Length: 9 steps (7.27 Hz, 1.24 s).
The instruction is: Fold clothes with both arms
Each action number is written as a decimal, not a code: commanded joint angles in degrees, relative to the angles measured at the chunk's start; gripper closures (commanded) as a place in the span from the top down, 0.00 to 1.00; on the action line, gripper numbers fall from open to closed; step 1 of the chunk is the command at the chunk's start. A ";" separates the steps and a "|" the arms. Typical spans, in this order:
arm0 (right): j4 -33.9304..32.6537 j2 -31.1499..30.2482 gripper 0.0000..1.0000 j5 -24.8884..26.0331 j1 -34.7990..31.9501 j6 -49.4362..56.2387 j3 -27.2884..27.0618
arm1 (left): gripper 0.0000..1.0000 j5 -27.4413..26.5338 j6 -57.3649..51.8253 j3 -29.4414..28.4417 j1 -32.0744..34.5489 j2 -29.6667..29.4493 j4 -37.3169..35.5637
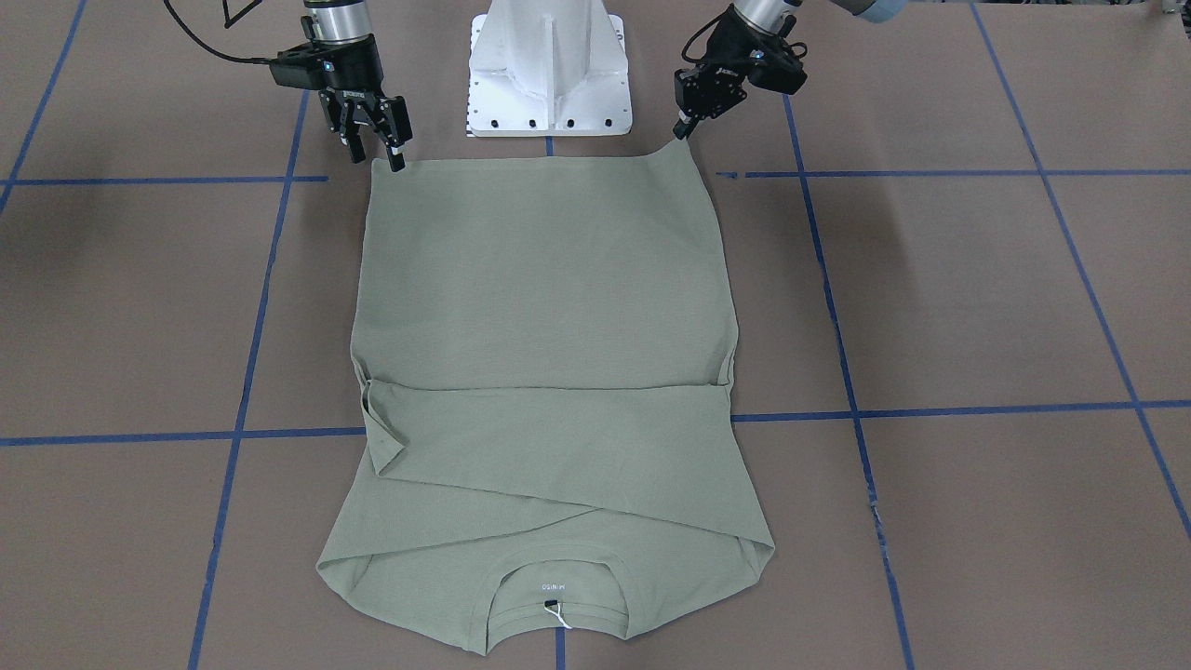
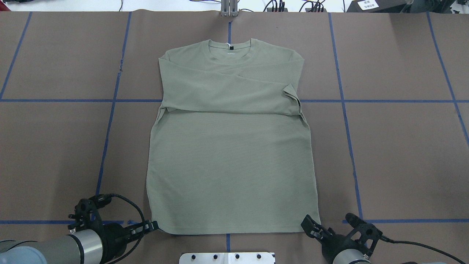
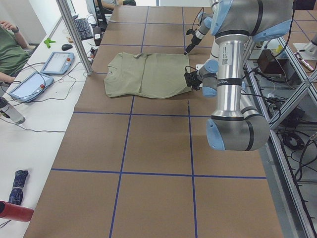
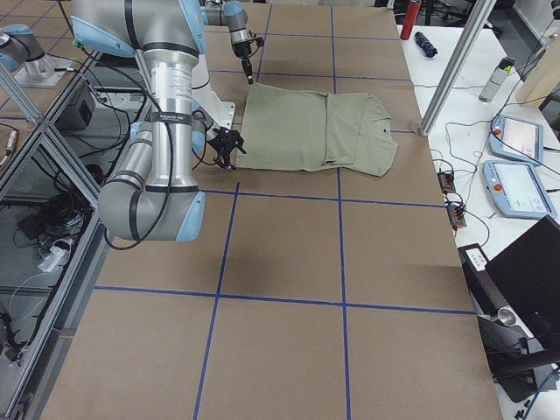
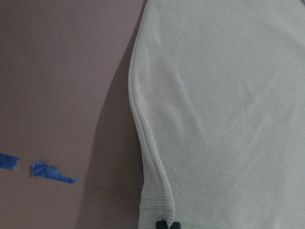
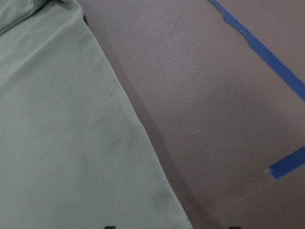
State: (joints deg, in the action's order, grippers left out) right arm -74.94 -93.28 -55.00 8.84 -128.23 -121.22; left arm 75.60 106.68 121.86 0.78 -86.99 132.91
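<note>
**Layout.** Green shirt (image 1: 549, 279) lies flat on the brown surface (image 1: 977, 298), sleeves folded across the chest, collar away from the robot. Left gripper (image 1: 686, 133): jaws pinched on one hem corner. Right gripper (image 1: 377, 156): jaws wide, at the other hem corner. Collar print (image 1: 555, 587) (seen upside down) seems to read "MINISO"; gripper lettering is illegible.

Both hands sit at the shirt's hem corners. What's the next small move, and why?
Probably shut the right hand on its hem corner. It stands open astride that corner of the shirt, while the left hand looks pinched shut on the other corner. Both need a grip before lifting the hem.
</note>
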 commanded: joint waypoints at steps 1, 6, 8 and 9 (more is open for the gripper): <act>-0.12 0.03 0.78 0.59 0.65 0.00 0.98 | 0.00 -0.19 0.10 0.13 0.01 0.06 0.07; -0.12 1.17 0.00 0.95 0.65 0.00 0.99 | 0.00 -0.28 0.10 0.30 0.01 0.15 0.07; -0.99 1.08 0.00 0.95 0.04 0.17 0.21 | 0.00 -0.19 0.10 1.01 0.01 0.15 0.07; -4.83 0.47 0.00 0.42 -0.40 0.78 -4.15 | 0.00 0.33 -0.25 4.23 0.19 1.02 -0.11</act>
State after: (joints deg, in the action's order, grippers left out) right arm -76.59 -92.31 -54.17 8.92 -127.97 -121.80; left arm 75.51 106.71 123.52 0.85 -86.61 132.94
